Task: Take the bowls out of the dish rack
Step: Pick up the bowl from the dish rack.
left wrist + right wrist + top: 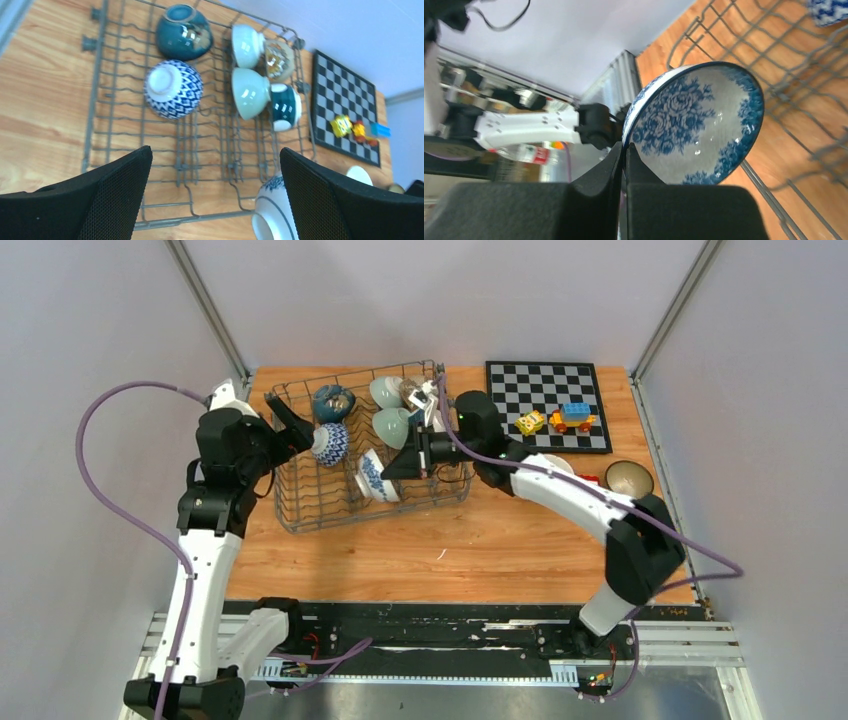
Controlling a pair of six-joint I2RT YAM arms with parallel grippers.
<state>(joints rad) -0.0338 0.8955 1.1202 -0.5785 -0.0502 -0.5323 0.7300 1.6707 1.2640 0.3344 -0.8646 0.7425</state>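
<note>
The grey wire dish rack (318,495) stands at the table's middle left. Inside it are a dark teal bowl (333,401), a blue-and-white patterned bowl (330,443), two pale green bowls (392,426) and a beige-brown bowl (412,392). My right gripper (392,470) is shut on the rim of a blue floral bowl (696,125), tilted on edge at the rack's front right. My left gripper (215,151) is open and empty above the rack's left side, near the patterned bowl (173,89). A dark teal-and-white bowl (286,106) sits to the right of a pale green one (250,92).
A black-and-white chessboard (548,390) with toy blocks (572,417) lies at the back right. A cream white bowl (556,464) and a brown bowl (628,478) stand on the table to the right of the rack. Grey walls enclose the table.
</note>
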